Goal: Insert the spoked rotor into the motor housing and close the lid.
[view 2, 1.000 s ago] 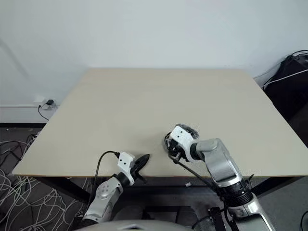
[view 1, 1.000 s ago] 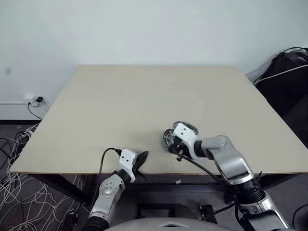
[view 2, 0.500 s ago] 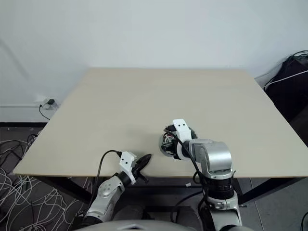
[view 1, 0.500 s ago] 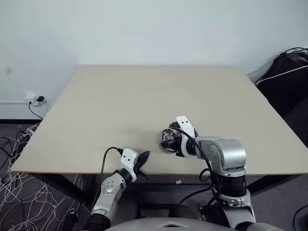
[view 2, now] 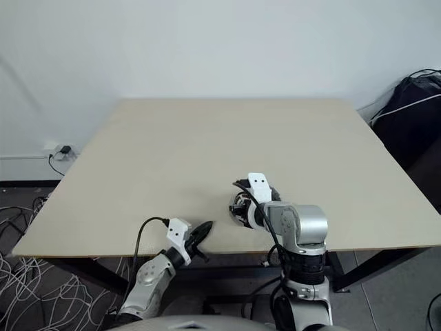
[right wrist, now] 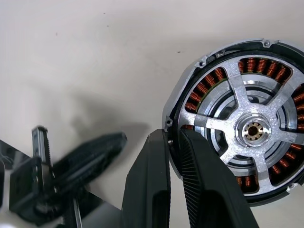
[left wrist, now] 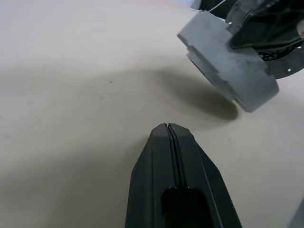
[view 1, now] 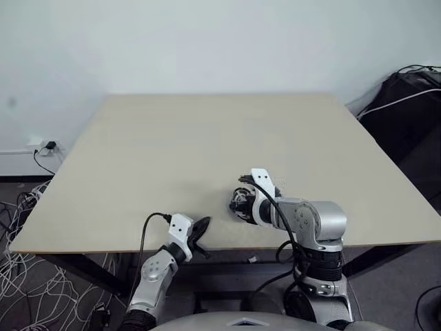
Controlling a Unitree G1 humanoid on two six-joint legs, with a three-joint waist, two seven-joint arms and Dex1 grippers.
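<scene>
Beige table [view 1: 207, 138], white wall behind | my right gripper [right wrist: 173, 142] pinches the housing [right wrist: 187, 102] rim, rotor [right wrist: 249, 128] seated inside over copper windings, assembly tipped up near the table's front edge | my left gripper [left wrist: 169, 130] closed, empty, just beside it

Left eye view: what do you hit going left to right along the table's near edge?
Left claw, shut and empty → motor housing with the spoked rotor already in it → right claw, pinching the housing's rim.
</scene>
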